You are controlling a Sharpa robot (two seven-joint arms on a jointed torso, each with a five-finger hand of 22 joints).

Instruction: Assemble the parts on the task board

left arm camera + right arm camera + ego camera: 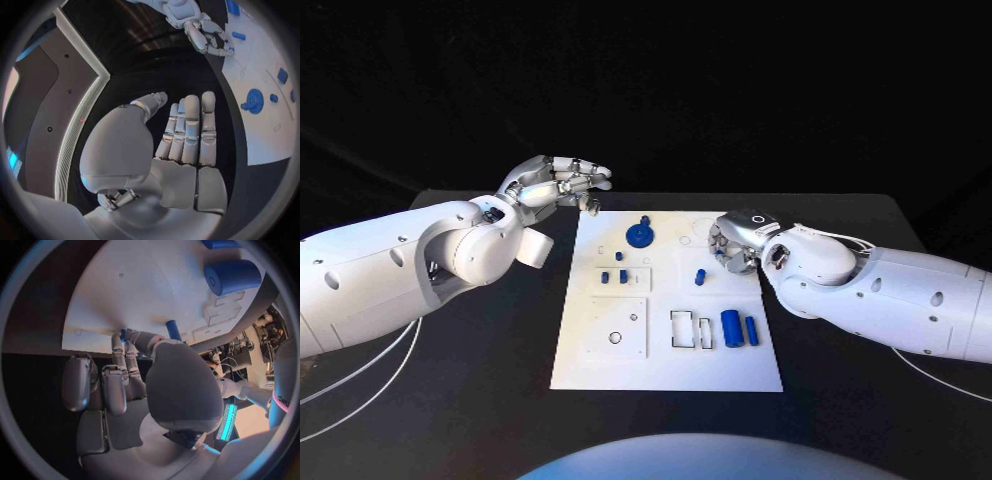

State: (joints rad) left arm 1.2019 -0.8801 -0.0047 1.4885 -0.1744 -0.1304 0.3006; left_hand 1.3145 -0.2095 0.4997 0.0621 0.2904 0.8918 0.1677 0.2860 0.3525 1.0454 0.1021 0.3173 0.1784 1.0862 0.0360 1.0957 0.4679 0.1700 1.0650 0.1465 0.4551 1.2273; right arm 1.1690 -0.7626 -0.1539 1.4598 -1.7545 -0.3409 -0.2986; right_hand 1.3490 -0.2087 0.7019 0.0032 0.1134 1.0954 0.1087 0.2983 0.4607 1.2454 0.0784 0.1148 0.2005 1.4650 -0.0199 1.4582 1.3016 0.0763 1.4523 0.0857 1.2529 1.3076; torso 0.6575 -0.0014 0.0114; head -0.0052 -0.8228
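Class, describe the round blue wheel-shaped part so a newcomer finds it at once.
Start at the white task board mid-table and go to its far end. There, near the middle, lies the blue wheel-shaped part. It is round and broad; its blue neighbours are small pegs or cylinders.

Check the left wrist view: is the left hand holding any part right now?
No: the left hand has its fingers stretched out straight with nothing between them, away from the task board.

Black table [488, 360] — just the white task board [603, 365] lying flat across the middle, far edge toward the back — plus thin white cables [358, 385] trailing along the left side.
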